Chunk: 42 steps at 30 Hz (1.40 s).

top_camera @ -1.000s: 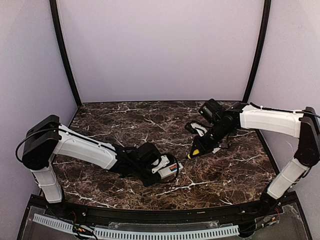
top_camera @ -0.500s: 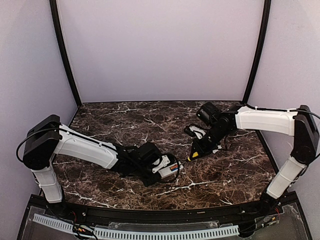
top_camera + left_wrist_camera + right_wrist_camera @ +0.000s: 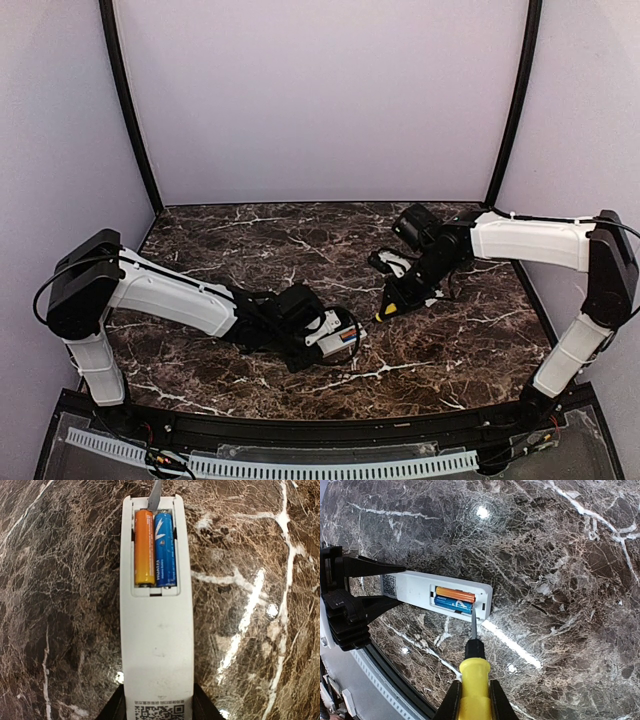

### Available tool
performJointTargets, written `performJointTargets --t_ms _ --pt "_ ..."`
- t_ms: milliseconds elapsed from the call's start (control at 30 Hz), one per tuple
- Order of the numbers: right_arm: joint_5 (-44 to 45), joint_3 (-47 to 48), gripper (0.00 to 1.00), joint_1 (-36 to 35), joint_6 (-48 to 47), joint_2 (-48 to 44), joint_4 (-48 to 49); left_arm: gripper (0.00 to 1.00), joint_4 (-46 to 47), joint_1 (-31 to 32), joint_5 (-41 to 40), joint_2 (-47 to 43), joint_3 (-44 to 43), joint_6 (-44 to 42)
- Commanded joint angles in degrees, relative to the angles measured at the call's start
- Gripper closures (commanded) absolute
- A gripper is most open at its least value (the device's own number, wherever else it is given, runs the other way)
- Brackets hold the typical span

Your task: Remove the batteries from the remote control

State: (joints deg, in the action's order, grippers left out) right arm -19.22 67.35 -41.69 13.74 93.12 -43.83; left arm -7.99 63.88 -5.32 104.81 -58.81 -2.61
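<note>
surface: dark marble table [image 3: 250,240], lilac walls [image 3: 320,100] behind.
remote control [image 3: 157,645]: near table's 6 o'clock, back up, bay open.
batteries [image 3: 155,547]: both in bay, orange beside blue, at remote's 12 o'clock end.
L gripper [image 3: 159,707]: jaws clamped on remote's code-mark end.
R gripper [image 3: 475,705]: clamped on yellow screwdriver [image 3: 474,672], blade at bay edge.

A: What is getting cut off in the left wrist view?
B: The remote control [image 3: 156,645] is running off the bottom edge, cropping its code mark [image 3: 159,712]; only the tip of the tool [image 3: 155,493] is poking in on top.
A: And from above?
B: The batteries [image 3: 347,336] are showing as small orange and blue stripes.
</note>
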Motion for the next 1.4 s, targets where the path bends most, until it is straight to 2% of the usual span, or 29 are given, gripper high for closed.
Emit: performJointTargets --t_ms 0,1367 --pt "1.89 1.85 1.0 -0.65 -0.6 0.68 -1.03 1.0 -1.24 0.2 -0.31 0.69 -1.05 -0.64" --pt "-1.66 1.66 1.0 -2.16 -0.71 1.74 0.24 1.0 -1.33 0.2 -0.37 1.18 -1.05 -0.2"
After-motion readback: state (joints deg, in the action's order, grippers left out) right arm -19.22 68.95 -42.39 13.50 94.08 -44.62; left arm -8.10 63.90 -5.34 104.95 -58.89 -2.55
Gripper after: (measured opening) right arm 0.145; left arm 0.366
